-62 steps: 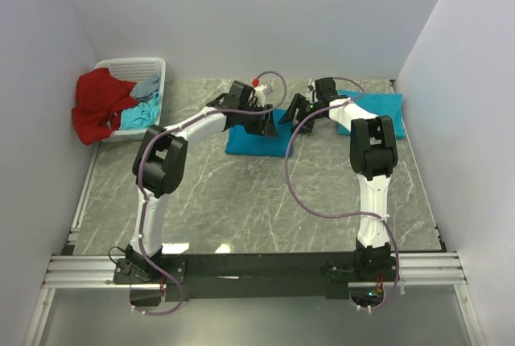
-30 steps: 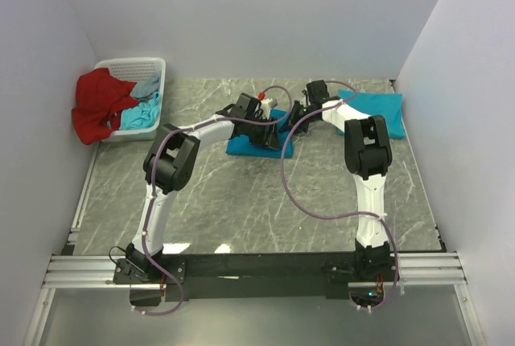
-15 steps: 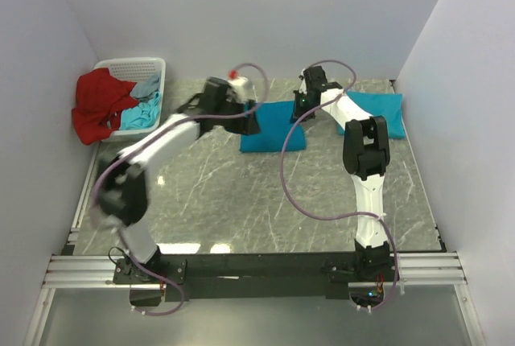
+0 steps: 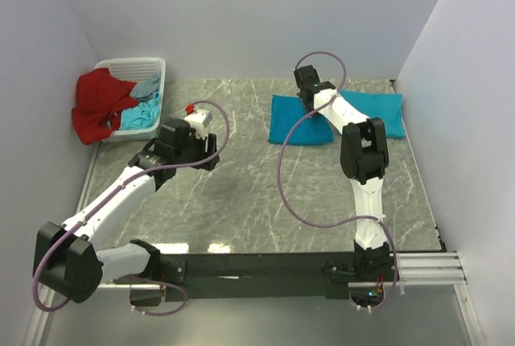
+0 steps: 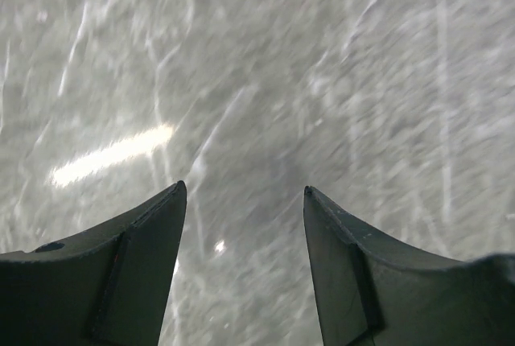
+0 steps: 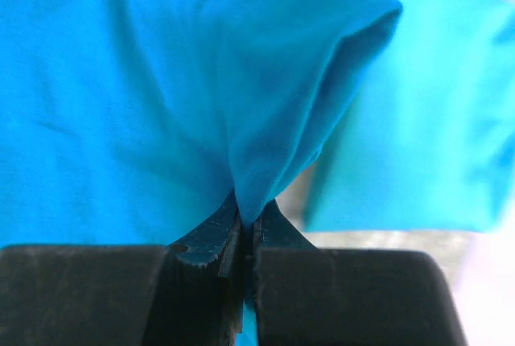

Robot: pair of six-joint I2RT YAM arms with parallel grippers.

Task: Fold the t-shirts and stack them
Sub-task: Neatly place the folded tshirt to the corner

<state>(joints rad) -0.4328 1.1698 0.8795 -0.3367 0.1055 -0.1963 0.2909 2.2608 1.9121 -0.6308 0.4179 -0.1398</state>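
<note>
The table point(image 4: 241, 193) is grey stone with thin white lines running across it. By its far edge, one t-shirt point(image 4: 294, 125) is deep blue-green. The other t-shirt point(image 4: 382, 109), near the far right corner, is a lighter, brighter blue. The basket point(image 4: 133, 67) in the far left corner is white. A red cloth point(image 4: 98, 109) and a pale blue cloth point(image 4: 145, 111) lie in it. The left arm point(image 4: 121, 193) and right arm point(image 4: 366, 193) are white with black joints. Their cables point(image 4: 279, 170) are purple. The left gripper point(image 5: 244, 187) and right gripper point(image 6: 245, 221) are black.
</note>
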